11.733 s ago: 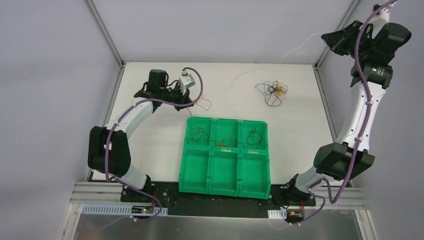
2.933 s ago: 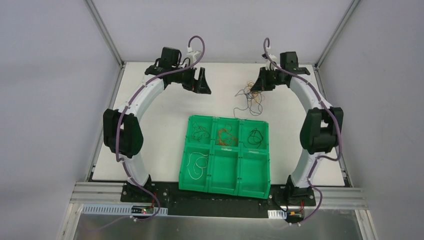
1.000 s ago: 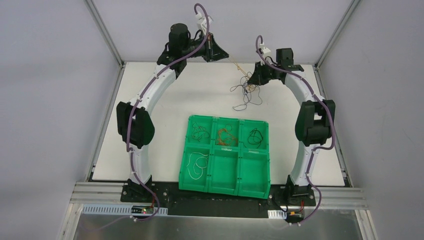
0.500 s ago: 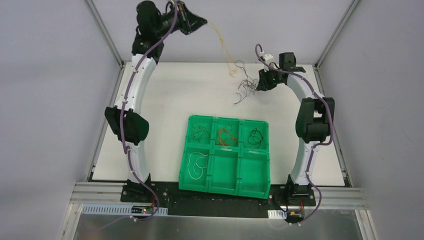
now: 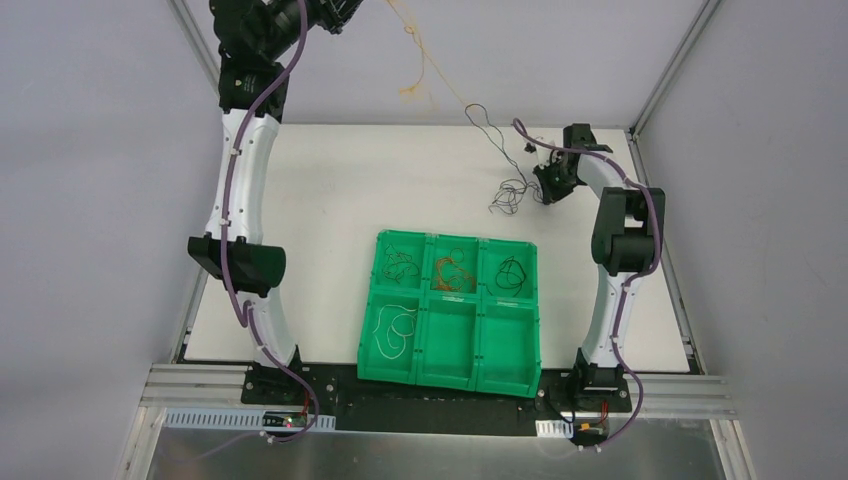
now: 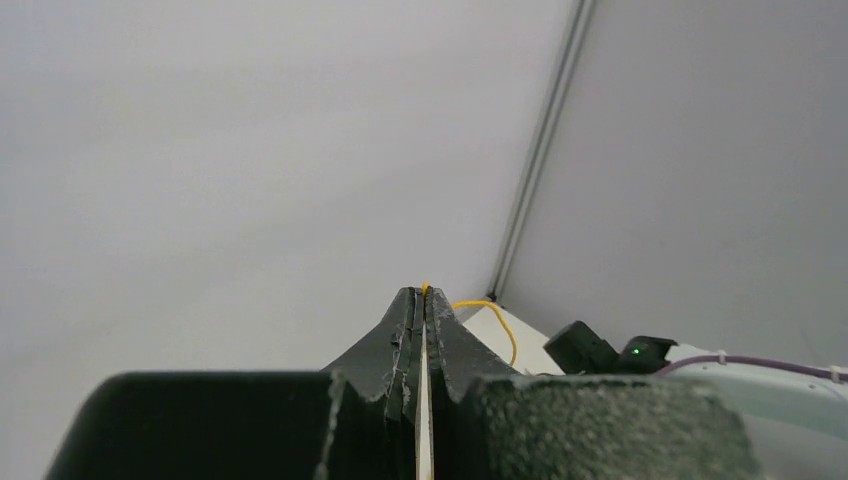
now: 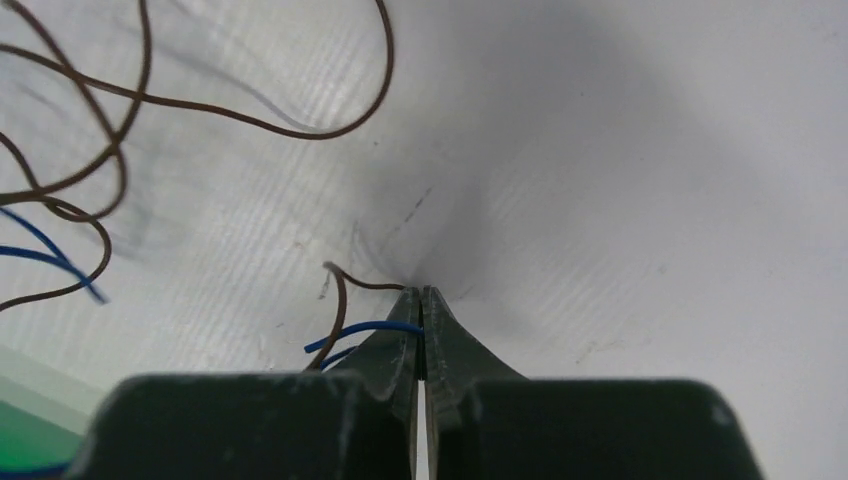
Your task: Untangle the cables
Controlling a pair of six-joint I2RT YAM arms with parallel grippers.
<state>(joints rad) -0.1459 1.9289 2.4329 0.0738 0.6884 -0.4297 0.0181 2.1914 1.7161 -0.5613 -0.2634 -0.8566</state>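
- The left hand (image 6: 424, 300) is pressed together on a yellow cable (image 6: 497, 312). The cable pokes out at the fingertips and curls off to one side. From above it dangles below and ahead of the hand, clear of the surface (image 5: 320, 200).
- The right hand (image 7: 422, 305) is pressed together with its tips down on the surface. A blue cable (image 7: 362, 330) runs into the seam between the fingers and seems to be pinched there, though the close view leaves some doubt.
- Brown cables (image 7: 240, 120) loop on the surface ahead of that hand and to one side.
- A green tray (image 5: 450, 345) lies behind the right hand, toward the arm bases. More cables (image 5: 452, 272) sit in four of its six compartments.
- The left arm reaches high, nearly upright. The right arm folds low, with its wrist pointing down.
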